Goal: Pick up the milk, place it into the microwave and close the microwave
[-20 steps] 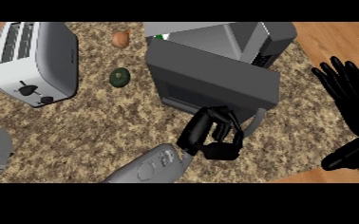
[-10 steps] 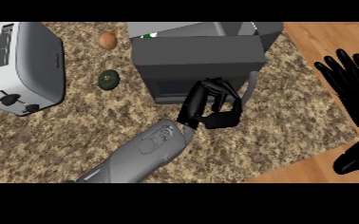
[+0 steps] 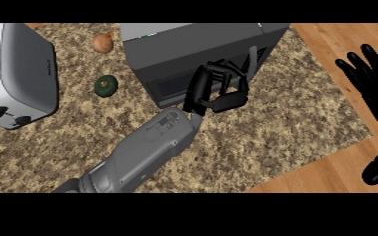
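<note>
Now | left robot hand fingers curled, against microwave door | milk not visible | right robot hand spread

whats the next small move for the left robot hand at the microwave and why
Probably keep pressing the door flat until it latches, then draw back. The left robot hand lies against the front of the microwave, whose door looks nearly or fully shut; no milk shows on the counter. The right robot hand rests open at the right edge.

microwave dark grey | counter speckled brown | toaster silver | round fruit dark green
</note>
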